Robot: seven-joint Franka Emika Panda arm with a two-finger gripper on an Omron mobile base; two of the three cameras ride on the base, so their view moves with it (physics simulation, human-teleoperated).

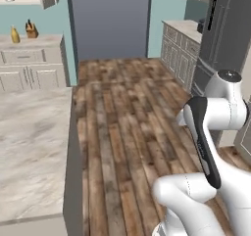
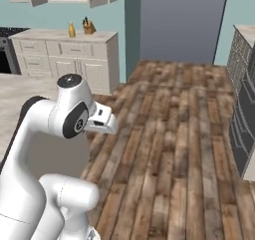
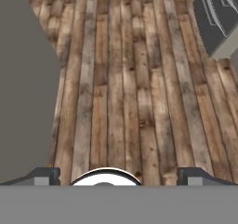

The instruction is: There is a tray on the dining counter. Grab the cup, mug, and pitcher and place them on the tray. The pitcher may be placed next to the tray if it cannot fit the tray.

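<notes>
The mustard-yellow pitcher [image 1: 15, 35] [image 2: 71, 30] stands upright on the far wall counter, next to a brown knife block [image 1: 32, 30]. The dining counter [image 1: 29, 147] with its beige marbled top runs along the left of the left base view, and the part in view is bare. My gripper [image 3: 120, 176] is open with nothing between its fingertips [image 3: 46, 174]; it points down at the wooden floor beside the counter's grey side [image 3: 23, 79]. My arm is folded close to the base. The tray, cup and mug are out of view.
The wall counter [image 1: 34, 59] over panelled cabinets lies far ahead across the plank floor [image 1: 127, 112]. A dark fridge [image 1: 223, 29] and more cabinets [image 1: 179, 49] line the right side. A stove [image 2: 5, 50] stands at the far left.
</notes>
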